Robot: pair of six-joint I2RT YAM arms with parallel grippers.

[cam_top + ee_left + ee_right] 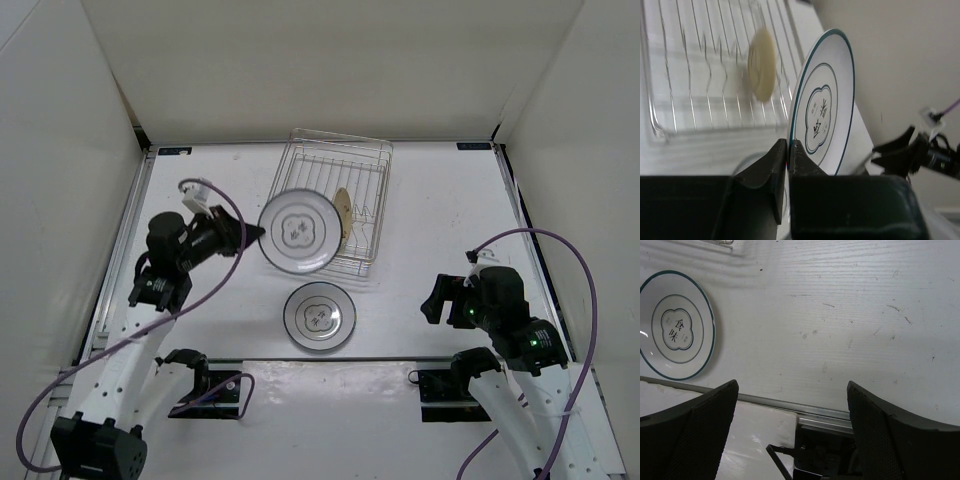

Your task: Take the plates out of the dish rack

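My left gripper [256, 233] is shut on the rim of a white plate with a dark rim ring [297, 232], held in the air over the near left corner of the silver wire dish rack [352, 163]. In the left wrist view that plate [824, 107] stands on edge between my fingers [788, 148]. A plain tan plate [343, 210] stands upright in the rack's dividers, also seen in the left wrist view [761, 64]. A second white ringed plate [319, 317] lies flat on the table in front of the rack, seen too in the right wrist view [676, 325]. My right gripper [432, 300] is open and empty at the near right.
White walls enclose the table [440, 210] at the back and both sides. A metal rail [330, 361] runs along the near edge, with both arm bases on the near side of it. Purple cables loop beside each arm.
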